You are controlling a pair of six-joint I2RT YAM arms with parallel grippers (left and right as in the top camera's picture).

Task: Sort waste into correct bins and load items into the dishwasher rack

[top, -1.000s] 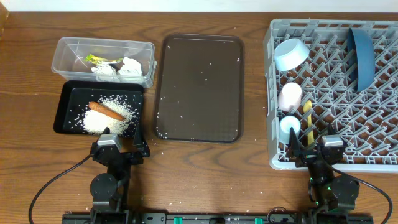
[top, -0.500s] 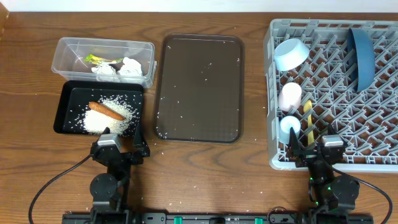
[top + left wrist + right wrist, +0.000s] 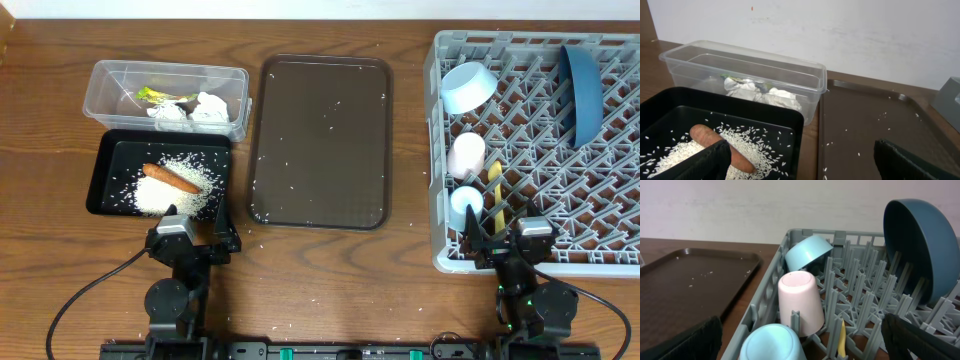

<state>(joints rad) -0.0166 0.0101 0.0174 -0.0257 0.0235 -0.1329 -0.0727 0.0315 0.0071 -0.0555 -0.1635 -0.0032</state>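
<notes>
The grey dishwasher rack at the right holds the dark blue plate, pale blue bowl, pink cup, light blue cup and yellow spoon. The clear tub holds white napkins and the yellow-green wrapper. The black tray holds the carrot and rice. My left gripper is open and empty at the tray's near edge. My right gripper is open and empty at the rack's near edge.
A large dark brown serving tray with scattered rice grains lies between the bins and the rack. A few loose grains lie on the wooden table near it. A white wall stands behind the table.
</notes>
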